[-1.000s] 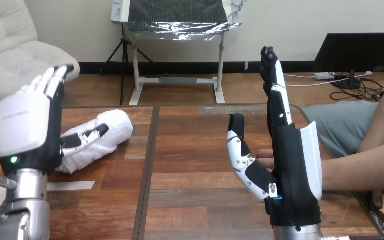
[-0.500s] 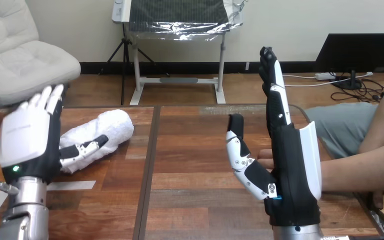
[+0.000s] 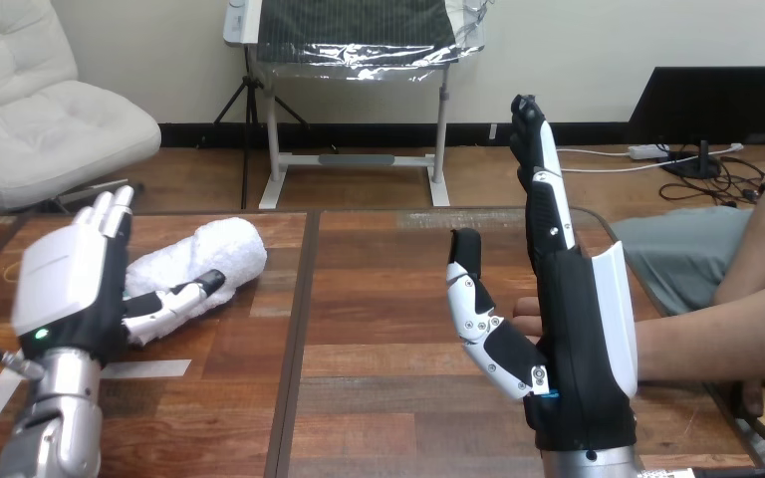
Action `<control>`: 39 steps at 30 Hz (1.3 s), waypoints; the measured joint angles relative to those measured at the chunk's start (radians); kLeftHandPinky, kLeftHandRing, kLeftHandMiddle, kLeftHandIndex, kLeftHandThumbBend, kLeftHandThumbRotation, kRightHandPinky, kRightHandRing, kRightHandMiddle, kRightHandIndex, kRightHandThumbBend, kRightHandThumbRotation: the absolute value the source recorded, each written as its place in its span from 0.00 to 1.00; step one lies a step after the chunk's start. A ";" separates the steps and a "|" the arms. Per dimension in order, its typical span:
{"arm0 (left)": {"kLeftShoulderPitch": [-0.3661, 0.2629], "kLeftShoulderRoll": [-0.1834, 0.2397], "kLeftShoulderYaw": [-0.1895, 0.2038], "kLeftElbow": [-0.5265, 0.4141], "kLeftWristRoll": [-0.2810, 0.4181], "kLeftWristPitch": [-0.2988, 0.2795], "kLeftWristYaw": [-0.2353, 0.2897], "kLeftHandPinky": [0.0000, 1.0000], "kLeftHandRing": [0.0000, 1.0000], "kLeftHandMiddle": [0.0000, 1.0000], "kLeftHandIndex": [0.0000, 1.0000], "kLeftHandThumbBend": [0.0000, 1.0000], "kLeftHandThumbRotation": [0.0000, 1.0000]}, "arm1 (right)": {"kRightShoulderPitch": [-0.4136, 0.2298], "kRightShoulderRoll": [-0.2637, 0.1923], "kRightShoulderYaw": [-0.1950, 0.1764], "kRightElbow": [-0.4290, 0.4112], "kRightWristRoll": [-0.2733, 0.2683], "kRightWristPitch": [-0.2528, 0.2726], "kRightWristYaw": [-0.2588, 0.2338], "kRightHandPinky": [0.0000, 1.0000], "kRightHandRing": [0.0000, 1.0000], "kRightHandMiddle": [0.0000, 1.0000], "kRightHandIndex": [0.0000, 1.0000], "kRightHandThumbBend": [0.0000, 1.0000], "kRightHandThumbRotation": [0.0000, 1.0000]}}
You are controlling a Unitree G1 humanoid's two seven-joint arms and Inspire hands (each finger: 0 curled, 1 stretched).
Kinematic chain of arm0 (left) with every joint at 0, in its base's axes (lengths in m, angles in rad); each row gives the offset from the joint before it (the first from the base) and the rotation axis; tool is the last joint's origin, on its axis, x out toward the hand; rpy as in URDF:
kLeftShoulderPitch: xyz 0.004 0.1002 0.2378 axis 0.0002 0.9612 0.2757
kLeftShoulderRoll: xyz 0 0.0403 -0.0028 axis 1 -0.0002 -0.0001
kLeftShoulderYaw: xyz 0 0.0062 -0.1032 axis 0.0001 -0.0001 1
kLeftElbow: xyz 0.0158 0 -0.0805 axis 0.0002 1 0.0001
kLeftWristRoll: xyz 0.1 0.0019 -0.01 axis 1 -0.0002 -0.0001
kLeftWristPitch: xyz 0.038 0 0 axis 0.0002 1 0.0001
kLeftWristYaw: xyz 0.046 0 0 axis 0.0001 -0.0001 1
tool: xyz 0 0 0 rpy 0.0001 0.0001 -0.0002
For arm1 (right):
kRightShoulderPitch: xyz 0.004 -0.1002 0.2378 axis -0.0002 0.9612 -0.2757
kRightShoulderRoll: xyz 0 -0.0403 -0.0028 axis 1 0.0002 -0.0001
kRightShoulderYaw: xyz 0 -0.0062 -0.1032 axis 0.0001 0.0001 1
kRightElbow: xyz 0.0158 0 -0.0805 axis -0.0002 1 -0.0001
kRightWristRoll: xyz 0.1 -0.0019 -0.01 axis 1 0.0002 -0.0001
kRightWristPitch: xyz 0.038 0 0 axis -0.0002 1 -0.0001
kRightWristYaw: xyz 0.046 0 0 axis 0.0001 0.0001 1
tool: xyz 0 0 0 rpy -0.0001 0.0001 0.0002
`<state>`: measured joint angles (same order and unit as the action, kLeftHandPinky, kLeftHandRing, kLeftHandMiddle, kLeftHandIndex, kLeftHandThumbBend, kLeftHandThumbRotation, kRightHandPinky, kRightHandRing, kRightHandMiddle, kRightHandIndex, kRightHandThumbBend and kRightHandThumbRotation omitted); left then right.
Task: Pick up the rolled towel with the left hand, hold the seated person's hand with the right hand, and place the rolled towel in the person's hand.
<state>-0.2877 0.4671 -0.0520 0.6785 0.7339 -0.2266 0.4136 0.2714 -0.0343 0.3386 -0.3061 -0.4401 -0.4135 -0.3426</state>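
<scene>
Head view, left hand beside rolled towel

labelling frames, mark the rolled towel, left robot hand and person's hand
rolled towel (image 3: 229,254), head view, far rounded end
left robot hand (image 3: 65,289), head view, white back shell
person's hand (image 3: 526,318), head view, fingertips

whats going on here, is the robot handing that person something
The left robot hand is open beside the rolled towel on the wooden table, thumb stretched along the roll's near side, not gripping it. The right robot hand stands upright with straight fingers beside the person's hand, whose fingertips show between its thumb and palm; nothing is curled round them. The towel is not yet lifted.
</scene>
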 measured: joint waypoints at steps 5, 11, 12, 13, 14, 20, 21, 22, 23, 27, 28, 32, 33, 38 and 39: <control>-0.035 0.009 -0.029 0.047 0.000 -0.004 -0.024 0.85 0.92 0.95 0.94 0.90 0.65 | 0.000 0.000 -0.001 0.000 0.000 0.000 0.001 1.00 1.00 1.00 1.00 0.00 0.00; -0.078 0.012 -0.063 0.104 0.001 -0.009 -0.029 0.84 0.92 0.95 0.94 0.90 0.61 | 0.000 0.000 -0.003 0.000 0.004 0.001 0.005 1.00 1.00 1.00 1.00 0.00 0.00; -0.086 0.012 -0.068 0.113 0.000 -0.009 -0.029 0.84 0.92 0.95 0.94 0.90 0.61 | 0.000 0.000 -0.004 0.000 0.006 0.001 0.006 1.00 1.00 1.00 1.00 0.00 0.00; -0.092 0.012 -0.073 0.120 0.000 -0.009 -0.030 0.84 0.91 0.94 0.93 0.90 0.60 | 0.000 0.000 -0.004 0.000 0.008 0.001 0.007 1.00 1.00 1.00 1.00 0.00 0.00; -0.099 0.012 -0.077 0.127 0.000 -0.009 -0.030 0.84 0.91 0.94 0.93 0.90 0.58 | 0.000 0.000 -0.004 0.000 0.009 0.001 0.008 1.00 1.00 1.00 1.00 0.00 0.00; -0.136 0.011 -0.103 0.171 0.001 -0.008 -0.029 0.83 0.91 0.94 0.92 0.90 0.56 | 0.000 0.000 -0.006 0.000 0.011 0.001 0.014 1.00 1.00 1.00 1.00 0.00 0.00; -0.144 0.011 -0.109 0.180 0.002 -0.007 -0.029 0.83 0.91 0.94 0.93 0.90 0.57 | 0.000 0.000 -0.007 0.000 0.011 0.001 0.015 1.00 1.00 1.00 1.00 0.00 0.00; -0.149 0.012 -0.113 0.187 0.002 -0.005 -0.029 0.84 0.91 0.94 0.93 0.90 0.57 | 0.000 0.000 -0.007 0.000 0.011 0.001 0.015 1.00 1.00 1.00 1.00 0.00 0.00; -0.155 0.012 -0.117 0.192 0.002 -0.003 -0.028 0.84 0.91 0.94 0.93 0.90 0.57 | 0.000 0.000 -0.008 0.000 0.012 0.001 0.015 1.00 1.00 1.00 1.00 0.00 0.00; -0.179 0.011 -0.136 0.215 0.006 0.011 -0.025 0.84 0.92 0.94 0.92 0.89 0.58 | 0.000 0.000 -0.011 0.000 0.012 0.001 0.017 1.00 1.00 1.00 1.00 0.00 0.00; -0.186 0.011 -0.141 0.222 0.007 0.015 -0.025 0.85 0.92 0.94 0.92 0.89 0.58 | 0.000 0.000 -0.012 0.000 0.012 0.002 0.018 1.00 1.00 1.00 1.00 0.00 0.00; -0.208 0.012 -0.161 0.244 0.016 0.030 -0.015 0.87 0.92 0.94 0.92 0.89 0.60 | 0.000 0.000 -0.016 0.000 0.013 0.002 0.023 1.00 1.00 1.00 1.00 0.00 0.00; -0.212 0.012 -0.166 0.248 0.018 0.035 -0.013 0.88 0.92 0.94 0.93 0.89 0.60 | 0.000 0.000 -0.018 0.000 0.013 0.002 0.023 1.00 1.00 1.00 1.00 0.00 0.00; -0.234 0.011 -0.188 0.268 0.026 0.056 -0.006 0.90 0.93 0.94 0.92 0.89 0.60 | 0.000 0.000 -0.024 0.000 0.013 0.005 0.027 1.00 1.00 1.00 1.00 0.00 0.00; -0.239 0.011 -0.194 0.272 0.026 0.060 -0.005 0.90 0.93 0.94 0.92 0.89 0.60 | 0.000 0.000 -0.025 0.000 0.013 0.005 0.028 1.00 1.00 1.00 1.00 0.00 0.00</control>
<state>-0.5264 0.4784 -0.2455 0.9506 0.7599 -0.1663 0.4086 0.2714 -0.0346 0.3139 -0.3061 -0.4274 -0.4082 -0.3142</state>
